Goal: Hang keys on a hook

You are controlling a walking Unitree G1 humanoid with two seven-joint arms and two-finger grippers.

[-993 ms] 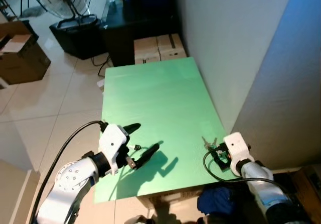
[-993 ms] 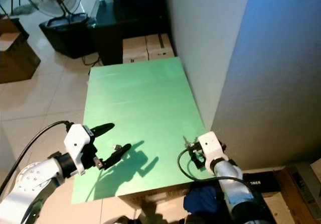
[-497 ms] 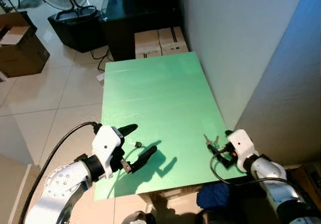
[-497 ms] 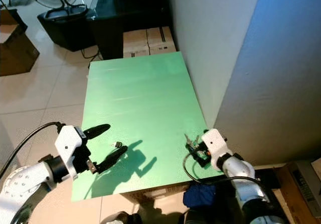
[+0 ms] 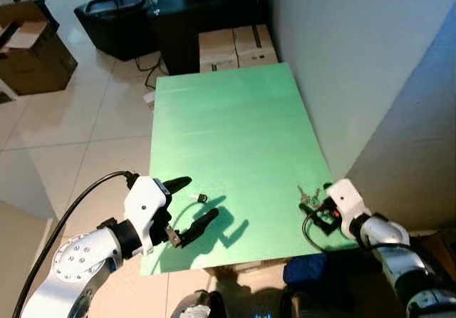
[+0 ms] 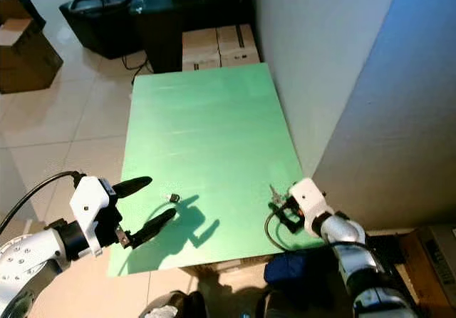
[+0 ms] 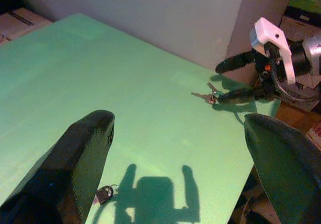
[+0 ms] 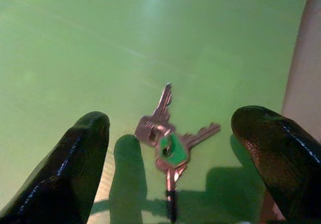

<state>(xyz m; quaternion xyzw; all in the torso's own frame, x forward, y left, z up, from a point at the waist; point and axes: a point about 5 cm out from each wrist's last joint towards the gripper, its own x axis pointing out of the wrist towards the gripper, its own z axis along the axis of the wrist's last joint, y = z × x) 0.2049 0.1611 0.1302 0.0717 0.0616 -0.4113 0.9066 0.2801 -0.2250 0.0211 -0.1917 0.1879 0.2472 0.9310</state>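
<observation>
On the green table (image 5: 235,132), near its right front corner, lie the keys (image 8: 168,136), a small bunch on a ring, one key with a green head. My right pincer (image 8: 170,158) is low over them with its two black fingers (image 8: 75,163) spread apart, one on each side of the bunch, gripping nothing. My left pincer (image 5: 187,202) is also open and holds nothing, over the left front part of the table; just beside it lies a small dark object (image 7: 104,194), too small to say what it is.

What could go wrong, as I judge it: the keys lie flat and fanned out, so if I close too high, the fingers may only push them along the smooth surface. They may slide toward the front edge or toward the wall (image 5: 342,61) and fall into the gap beside the table. If I catch only one key, the others will swing and may slip out when I lift. The black cable (image 5: 313,225) at my right wrist hangs close to the bunch and could drag it.

About room: on the right side the wall is near my arm, so there is little space for turning there. The middle and far part of the table are free, and also the floor (image 5: 71,125) on the left. I do not see any hook from where I stand.
</observation>
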